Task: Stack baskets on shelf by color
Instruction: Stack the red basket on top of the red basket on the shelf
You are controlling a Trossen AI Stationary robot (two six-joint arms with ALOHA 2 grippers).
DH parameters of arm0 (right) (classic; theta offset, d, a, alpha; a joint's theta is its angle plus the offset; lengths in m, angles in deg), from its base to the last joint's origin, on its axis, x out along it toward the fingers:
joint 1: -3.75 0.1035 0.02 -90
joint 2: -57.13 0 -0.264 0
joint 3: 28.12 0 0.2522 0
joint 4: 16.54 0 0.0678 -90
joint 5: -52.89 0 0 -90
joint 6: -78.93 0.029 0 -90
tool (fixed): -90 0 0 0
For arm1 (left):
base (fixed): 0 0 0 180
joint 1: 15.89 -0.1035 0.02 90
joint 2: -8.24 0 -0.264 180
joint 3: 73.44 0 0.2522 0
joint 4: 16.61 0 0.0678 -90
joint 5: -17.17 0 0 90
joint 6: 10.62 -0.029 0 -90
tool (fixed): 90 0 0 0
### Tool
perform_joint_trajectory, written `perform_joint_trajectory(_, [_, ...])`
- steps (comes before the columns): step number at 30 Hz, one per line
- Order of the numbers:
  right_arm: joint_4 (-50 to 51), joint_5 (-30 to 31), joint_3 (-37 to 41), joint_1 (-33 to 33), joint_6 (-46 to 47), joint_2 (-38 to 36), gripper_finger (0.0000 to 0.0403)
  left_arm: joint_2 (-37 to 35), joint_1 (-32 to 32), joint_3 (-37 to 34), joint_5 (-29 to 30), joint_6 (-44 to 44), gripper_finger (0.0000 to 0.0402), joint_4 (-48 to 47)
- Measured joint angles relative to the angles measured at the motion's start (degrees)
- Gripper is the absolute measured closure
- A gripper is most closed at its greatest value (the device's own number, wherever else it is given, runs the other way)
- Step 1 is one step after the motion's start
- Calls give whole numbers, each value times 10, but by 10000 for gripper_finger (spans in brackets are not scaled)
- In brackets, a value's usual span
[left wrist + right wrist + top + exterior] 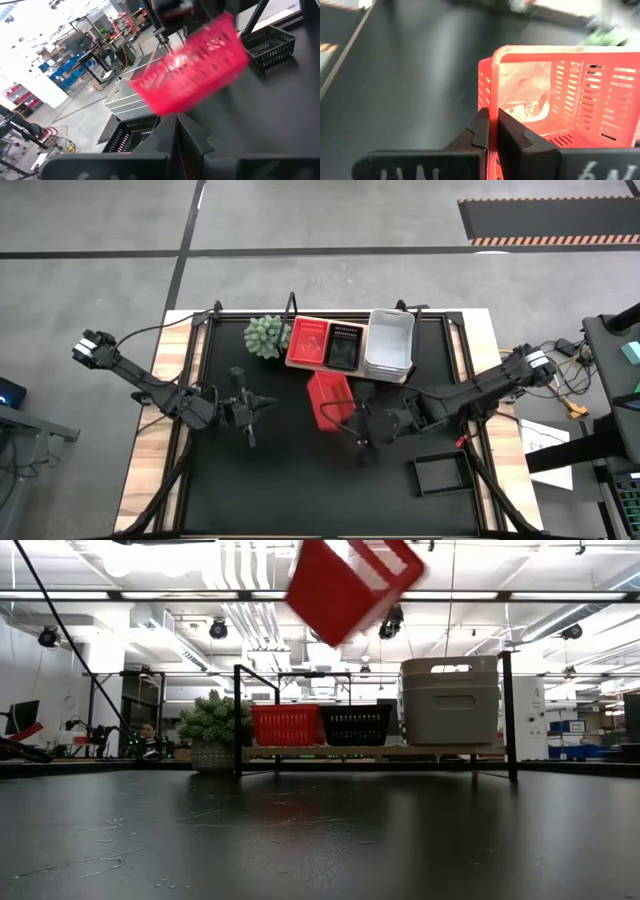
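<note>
My right gripper (492,131) is shut on a red basket (329,400) and holds it high over the middle of the mat; it shows tilted in the low view (350,585). The wooden shelf (370,751) at the far edge carries a red basket (307,342), a black basket (345,347) and stacked white baskets (390,343). Another black basket (440,473) rests on its bottom on the mat at the near right. My left gripper (176,131) is shut on nothing and hovers left of the lifted basket (192,75). My right gripper pinches one side wall of the red basket (492,107), with one finger (515,137) inside the basket and the other (476,131) outside. It comes from the table's right side, slanting downward. The basket is lifted clear of the mat and tilted.
A green spiky plant (267,337) stands at the shelf's left end. The shelf's black frame posts (237,720) rise at its corners. The black mat (300,480) covers the table between the arms and the near edge.
</note>
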Motion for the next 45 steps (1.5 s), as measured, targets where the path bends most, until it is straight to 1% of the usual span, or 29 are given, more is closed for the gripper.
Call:
perform_joint_trajectory(3, [-24, 26, -21, -19, -41, 0, 391, -1, 0, 0, 0, 1, 402, 0])
perform_joint_trajectory(6, [-22, 26, -42, -47, -53, 0, 391, -1, 0, 0, 1, 1, 402, -1])
perform_joint_trajectory(9, [-21, 25, -64, -78, -58, 8, 391, -1, 0, 0, 17, 1, 402, -2])
perform_joint_trajectory(11, [-20, 16, -74, -97, -79, 19, 391, -1, 0, 0, 25, 1, 402, -2])
perform_joint_trajectory(13, [-20, 5, -85, -117, -95, 38, 391, -1, -1, 0, 29, 1, 402, -2])
perform_joint_trajectory(18, [-12, 8, -128, -167, -113, 104, 391, -2, -1, 0, 29, 1, 402, -1])
perform_joint_trajectory(23, [-10, 10, -187, -215, -102, 172, 391, -2, -1, 0, 29, 0, 402, -1])
perform_joint_trajectory(26, [11, 10, -223, -237, -101, 211, 391, -2, -1, 0, 29, 0, 402, 0])
perform_joint_trajectory(30, [58, 10, -268, -261, -91, 250, 391, -2, -1, 0, 29, 0, 402, 0])
perform_joint_trajectory(36, [120, 10, -322, -278, -76, 295, 391, -2, -1, 0, 29, -2, 402, -1])
perform_joint_trajectory(41, [153, 9, -368, -289, -76, 337, 391, -2, -1, 0, 29, -3, 402, -1])
perform_joint_trajectory(45, [178, 10, -391, -294, -76, 359, 390, -2, -1, 0, 29, -3, 402, -1])
